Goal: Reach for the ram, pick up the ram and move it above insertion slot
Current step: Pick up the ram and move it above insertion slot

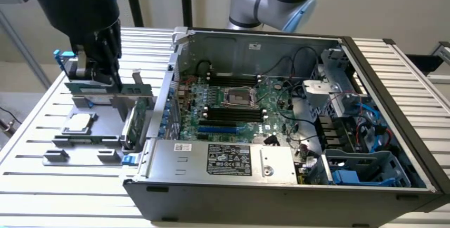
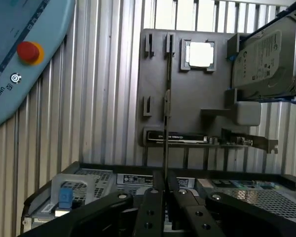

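Note:
My gripper (image 1: 98, 78) hangs over the grey parts holder (image 1: 84, 141) at the exterior view's left, outside the computer case. It is shut on the ram (image 1: 88, 87), a thin green stick held level a little above the holder. In the wrist view the ram (image 2: 166, 118) shows edge-on as a thin dark line running out from between the closed fingers of my gripper (image 2: 165, 191). The insertion slot (image 1: 228, 114) is one of the long black slots on the green motherboard inside the open case, well to the exterior view's right of my gripper.
On the holder (image 2: 187, 98) rest a CPU (image 2: 200, 53), a silver hard drive (image 2: 266, 59) in a blue frame and a green expansion card (image 1: 137, 115) with a metal bracket. The case wall (image 1: 168, 96) stands between holder and motherboard. A teach pendant (image 2: 19, 54) lies nearby.

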Action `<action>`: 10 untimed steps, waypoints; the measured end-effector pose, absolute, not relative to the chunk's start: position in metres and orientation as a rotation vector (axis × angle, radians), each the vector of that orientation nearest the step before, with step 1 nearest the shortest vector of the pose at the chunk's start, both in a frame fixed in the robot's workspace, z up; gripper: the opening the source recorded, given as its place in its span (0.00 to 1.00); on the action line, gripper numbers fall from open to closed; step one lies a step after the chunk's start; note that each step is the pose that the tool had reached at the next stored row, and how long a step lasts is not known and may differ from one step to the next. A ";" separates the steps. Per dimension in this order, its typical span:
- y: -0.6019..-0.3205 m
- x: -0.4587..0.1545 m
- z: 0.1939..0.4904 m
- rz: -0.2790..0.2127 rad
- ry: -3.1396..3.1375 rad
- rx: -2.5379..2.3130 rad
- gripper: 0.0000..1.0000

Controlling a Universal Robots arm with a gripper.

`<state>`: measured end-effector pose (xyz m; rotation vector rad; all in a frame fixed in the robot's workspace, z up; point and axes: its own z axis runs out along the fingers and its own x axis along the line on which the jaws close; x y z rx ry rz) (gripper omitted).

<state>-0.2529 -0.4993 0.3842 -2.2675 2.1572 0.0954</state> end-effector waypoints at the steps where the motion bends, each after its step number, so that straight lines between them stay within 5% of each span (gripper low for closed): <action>1: -0.499 -0.248 0.384 0.096 2.157 -2.267 0.13; 10: -0.498 -0.207 0.384 0.100 2.156 -2.266 0.13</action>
